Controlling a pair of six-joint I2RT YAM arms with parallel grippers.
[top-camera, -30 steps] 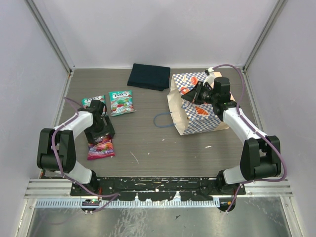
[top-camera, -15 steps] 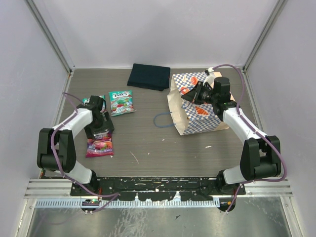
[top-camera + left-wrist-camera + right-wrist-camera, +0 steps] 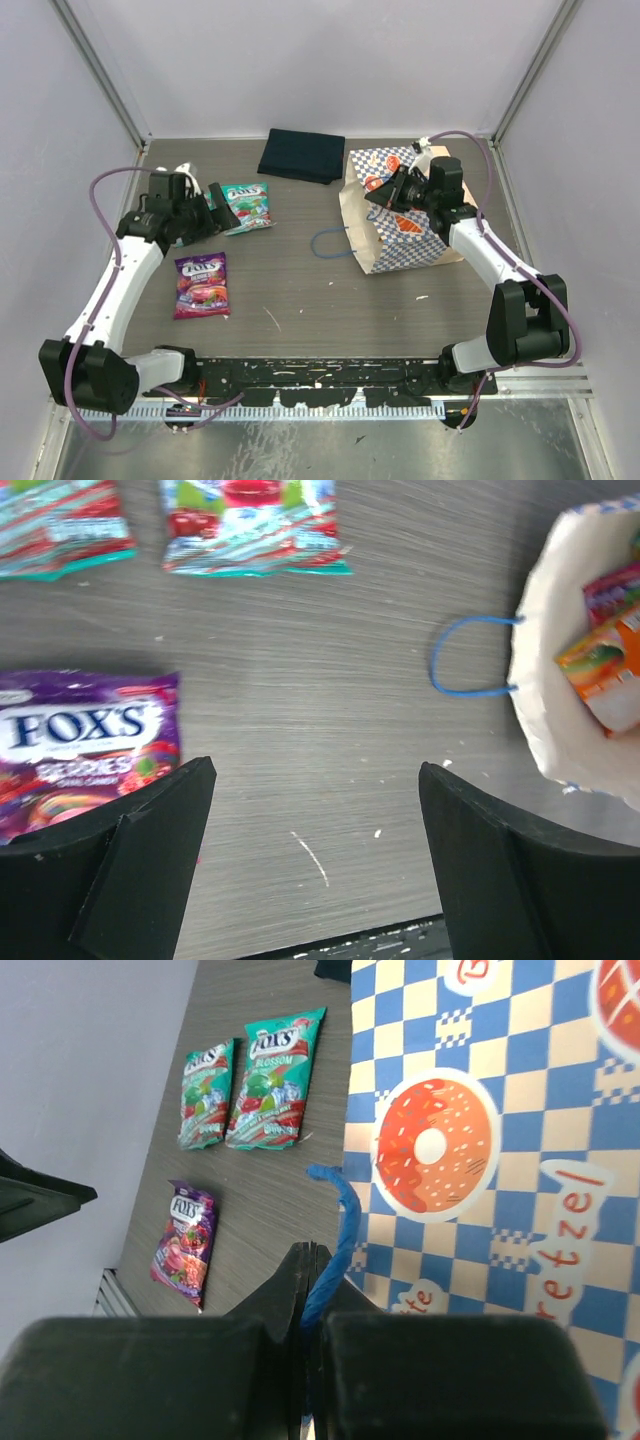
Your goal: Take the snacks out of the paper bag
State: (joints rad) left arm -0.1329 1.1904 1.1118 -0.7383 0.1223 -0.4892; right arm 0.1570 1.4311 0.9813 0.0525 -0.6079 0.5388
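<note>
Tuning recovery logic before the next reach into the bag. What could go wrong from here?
1. The right gripper pinches only the thin blue cord of the paper bag; a push from the left gripper could shift or twist it.
2. The other handle loop lies on the table before the bag's mouth and might snag that gripper.
3. The pouches inside overlap and look glossy, so a grasp may slip or take two.

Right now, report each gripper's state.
Left gripper: open, holding nothing.
Right gripper: shut on the bag handle.
</note>
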